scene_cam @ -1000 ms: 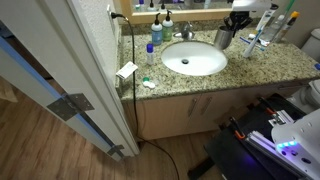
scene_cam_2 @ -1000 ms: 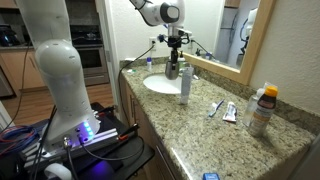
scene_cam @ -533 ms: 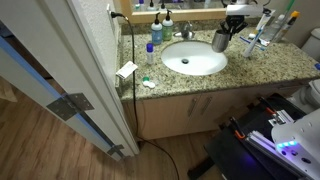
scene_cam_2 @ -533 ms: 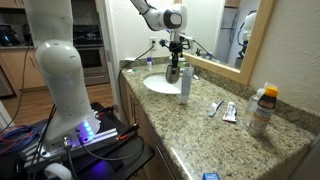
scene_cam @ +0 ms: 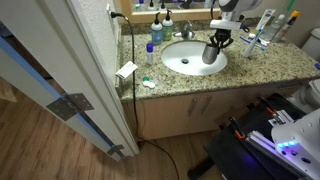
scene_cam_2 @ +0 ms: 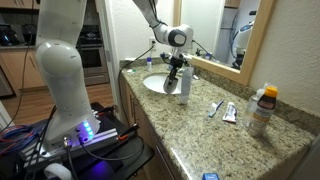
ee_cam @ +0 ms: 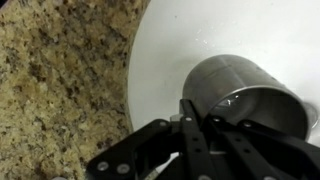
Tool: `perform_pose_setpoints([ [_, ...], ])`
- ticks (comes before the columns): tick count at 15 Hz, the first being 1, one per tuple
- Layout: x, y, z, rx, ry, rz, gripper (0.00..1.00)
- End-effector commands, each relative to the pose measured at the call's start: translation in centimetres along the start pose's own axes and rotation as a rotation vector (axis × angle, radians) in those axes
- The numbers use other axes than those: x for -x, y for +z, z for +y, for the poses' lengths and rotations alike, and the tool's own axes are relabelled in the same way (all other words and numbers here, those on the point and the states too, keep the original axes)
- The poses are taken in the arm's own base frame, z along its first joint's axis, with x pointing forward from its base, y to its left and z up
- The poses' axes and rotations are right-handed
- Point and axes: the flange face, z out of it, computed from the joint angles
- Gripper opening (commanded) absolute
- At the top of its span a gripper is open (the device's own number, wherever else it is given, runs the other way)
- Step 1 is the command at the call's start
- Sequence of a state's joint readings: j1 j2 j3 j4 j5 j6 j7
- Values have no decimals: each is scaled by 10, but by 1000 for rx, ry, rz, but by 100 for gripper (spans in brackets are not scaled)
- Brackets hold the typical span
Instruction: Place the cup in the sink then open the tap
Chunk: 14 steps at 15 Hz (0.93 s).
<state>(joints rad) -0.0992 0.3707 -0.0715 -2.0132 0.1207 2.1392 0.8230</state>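
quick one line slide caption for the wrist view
Gripper holding a small dark grey metal cup over the round white sink, speckled granite countertop alongside

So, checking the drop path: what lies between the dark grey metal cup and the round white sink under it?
Nothing visible: wrist view shows the round white sink bare around the dark grey cup.

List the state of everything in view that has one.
claw: shut on cup
cup: held, over the sink, contact with basin unclear
sink: no water visible
tap: no water running
bottle: upright, cap on
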Motion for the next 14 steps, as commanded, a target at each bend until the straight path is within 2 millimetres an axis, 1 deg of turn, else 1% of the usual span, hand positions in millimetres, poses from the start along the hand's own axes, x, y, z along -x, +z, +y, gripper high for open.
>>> perform_pose_setpoints([
  [1,-2,4,-5,11,21,15,2],
  [3,-6,21,-22,1,84,33,2],
  [6,-4,32,-43,-37,149,62,2],
  [9,-9,40,-62,-88,200,80,2],
  [12,-15,48,-74,-115,227,71,2],
  [13,-9,46,-64,-88,206,79,2],
  [14,-10,48,-65,-87,208,77,7],
])
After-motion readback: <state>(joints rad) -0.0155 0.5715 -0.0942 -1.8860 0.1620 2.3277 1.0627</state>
